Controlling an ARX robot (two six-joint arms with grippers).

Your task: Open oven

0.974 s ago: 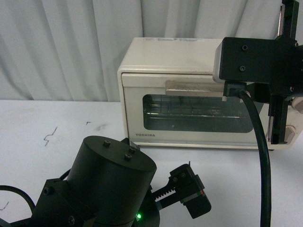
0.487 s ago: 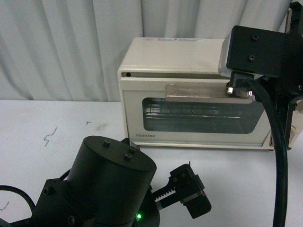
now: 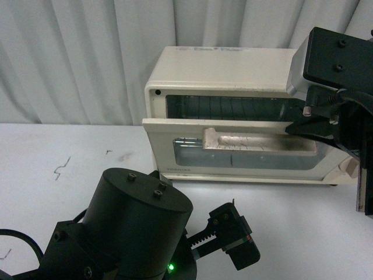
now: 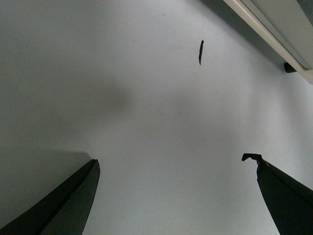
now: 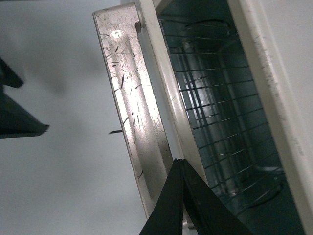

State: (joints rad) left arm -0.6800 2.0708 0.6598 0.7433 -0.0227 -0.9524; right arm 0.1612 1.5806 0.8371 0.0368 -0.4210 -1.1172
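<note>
Partly open, the oven door point(image 3: 175, 129) leans outward; right hand point(image 5: 112, 144), spread wide, rests one finger point(image 5: 178, 205) against the bar handle point(image 5: 129, 112). Left hand point(image 4: 171, 160) gapes empty above the worktop point(image 4: 146, 98).

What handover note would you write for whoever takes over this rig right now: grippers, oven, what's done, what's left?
Left gripper: open, over the table, holding nothing.
Right gripper: open, straddling the bar handle, one finger at its inner edge.
Oven: door partly open, top edge tipped out.
Done: door unlatched.
Left: swing it fully down, then release.
</note>
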